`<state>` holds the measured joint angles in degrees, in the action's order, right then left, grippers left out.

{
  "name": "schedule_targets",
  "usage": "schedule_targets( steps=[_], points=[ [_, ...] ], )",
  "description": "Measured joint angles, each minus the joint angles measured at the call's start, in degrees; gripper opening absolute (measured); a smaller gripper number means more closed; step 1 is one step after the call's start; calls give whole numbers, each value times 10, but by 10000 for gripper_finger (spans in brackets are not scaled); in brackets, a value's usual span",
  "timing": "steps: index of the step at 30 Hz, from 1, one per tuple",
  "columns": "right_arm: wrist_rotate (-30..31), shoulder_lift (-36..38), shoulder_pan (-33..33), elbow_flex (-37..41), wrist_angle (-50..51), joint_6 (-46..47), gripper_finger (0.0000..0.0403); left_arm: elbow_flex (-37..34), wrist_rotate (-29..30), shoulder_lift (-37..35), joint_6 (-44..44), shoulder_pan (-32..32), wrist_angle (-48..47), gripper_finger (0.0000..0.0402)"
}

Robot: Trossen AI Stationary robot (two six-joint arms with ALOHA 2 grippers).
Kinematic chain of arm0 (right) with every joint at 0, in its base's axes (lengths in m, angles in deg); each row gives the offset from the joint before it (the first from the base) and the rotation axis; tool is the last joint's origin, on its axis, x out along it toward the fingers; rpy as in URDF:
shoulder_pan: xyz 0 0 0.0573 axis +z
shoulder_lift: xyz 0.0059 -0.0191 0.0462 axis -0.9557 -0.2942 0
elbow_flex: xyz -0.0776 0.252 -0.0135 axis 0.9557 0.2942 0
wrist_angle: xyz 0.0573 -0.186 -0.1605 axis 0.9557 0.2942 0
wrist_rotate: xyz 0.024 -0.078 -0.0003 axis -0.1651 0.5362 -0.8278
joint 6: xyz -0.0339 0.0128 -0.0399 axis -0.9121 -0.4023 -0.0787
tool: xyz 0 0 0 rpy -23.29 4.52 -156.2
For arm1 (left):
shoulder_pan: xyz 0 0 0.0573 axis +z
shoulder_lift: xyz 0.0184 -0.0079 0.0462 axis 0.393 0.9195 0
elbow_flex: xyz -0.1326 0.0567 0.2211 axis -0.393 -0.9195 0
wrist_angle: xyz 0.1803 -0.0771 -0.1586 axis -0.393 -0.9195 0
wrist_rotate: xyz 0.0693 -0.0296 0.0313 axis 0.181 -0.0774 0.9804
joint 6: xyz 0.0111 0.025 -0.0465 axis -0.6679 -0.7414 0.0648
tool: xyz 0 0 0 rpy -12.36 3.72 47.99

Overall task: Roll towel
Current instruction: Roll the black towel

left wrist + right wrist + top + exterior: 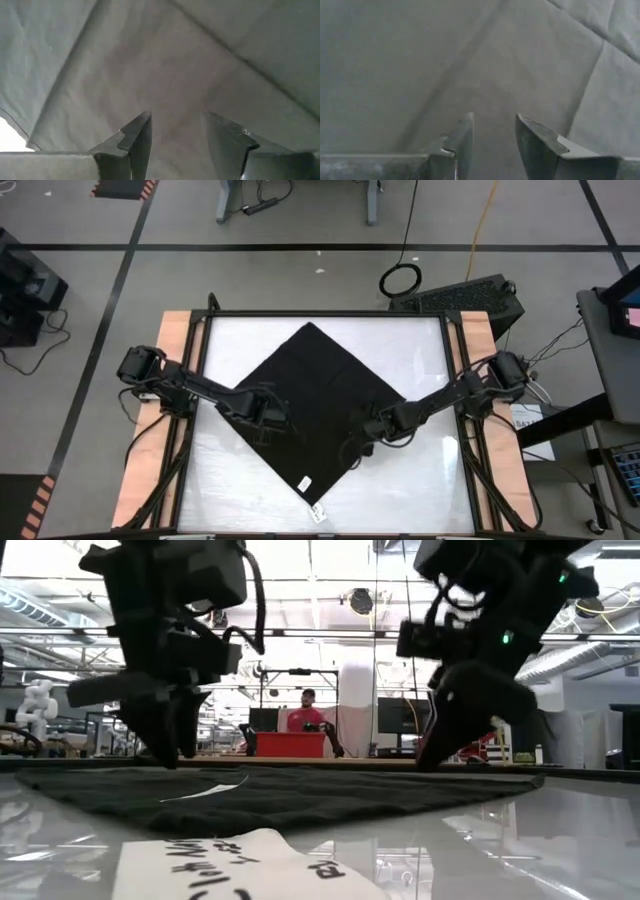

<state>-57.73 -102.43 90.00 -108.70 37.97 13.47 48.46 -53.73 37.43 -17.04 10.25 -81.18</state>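
towel (320, 395) flat, diamond-wise on table (420, 470) | left gripper (268, 418) slightly open over it, empty | right gripper (362, 435) likewise

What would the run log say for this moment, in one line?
towel flat, unrolled | left gripper open over it | right gripper open over it

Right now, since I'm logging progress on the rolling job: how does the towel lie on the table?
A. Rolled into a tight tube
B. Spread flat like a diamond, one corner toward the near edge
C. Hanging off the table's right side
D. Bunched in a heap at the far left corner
B: in the high view the towel lies flat and unrolled as a diamond, with the left gripper and right gripper over its middle part.
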Motion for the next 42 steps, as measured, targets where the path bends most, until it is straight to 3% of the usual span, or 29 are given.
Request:
schedule_targets(
  steps=[11, 19, 29, 34, 42],
  points=[
    [-81, 4, -13, 65, -40, 96, 136, -67, 88, -2, -41, 32, 42, 176],
    [-125, 1, 48, 66, -129, 196, 137, -70, 115, 1, -189, 84, 109, 176],
    [-114, -2, 99, 68, -211, 272, 137, -70, 119, 1, -328, 150, 185, 176],
    [-110, -1, 101, 65, -213, 251, 137, -60, 161, -1, -335, 159, 184, 176],
    [-95, -1, 104, 20, -197, 102, 137, -53, 141, -47, -312, 117, 174, 176]
  ],
)
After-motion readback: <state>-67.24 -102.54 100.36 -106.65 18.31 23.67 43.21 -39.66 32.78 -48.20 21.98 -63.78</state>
